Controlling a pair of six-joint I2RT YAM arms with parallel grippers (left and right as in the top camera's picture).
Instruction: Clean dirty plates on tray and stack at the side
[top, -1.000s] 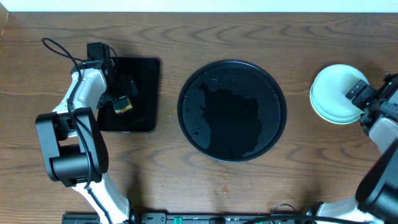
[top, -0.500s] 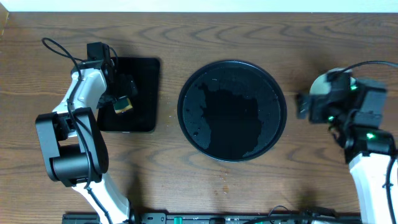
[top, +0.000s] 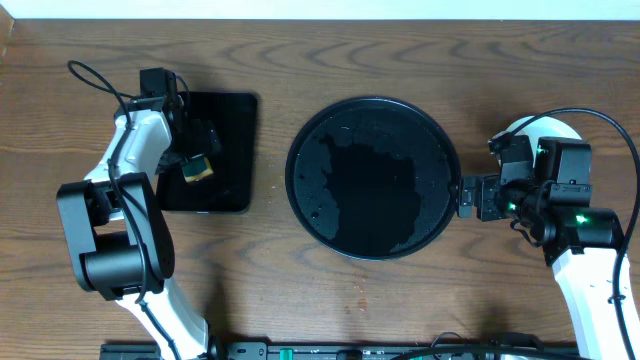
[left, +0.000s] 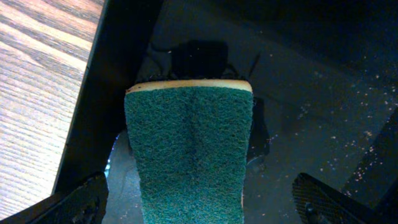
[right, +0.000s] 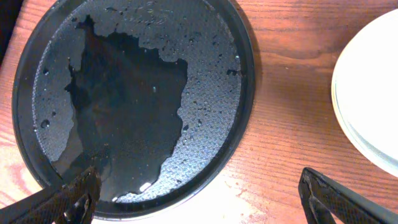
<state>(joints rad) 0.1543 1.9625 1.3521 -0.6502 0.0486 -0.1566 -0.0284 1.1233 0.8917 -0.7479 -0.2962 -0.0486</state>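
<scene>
right gripper (top: 466, 197) moved off plates (top: 548, 128) to tray (top: 298, 150) rim, jaws apart | left gripper (left: 200, 198) spread astride sponge (left: 186, 143)

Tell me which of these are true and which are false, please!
1. Plates sit on the round tray. False: no plate lies on it.
2. The plates are stacked on the table, right of the round tray. True.
3. The sponge is red. False: its top is green.
4. The right gripper holds a plate. False: it is open and empty, between tray and plates.
5. The left gripper is open, with the sponge between its fingers. True.
</scene>
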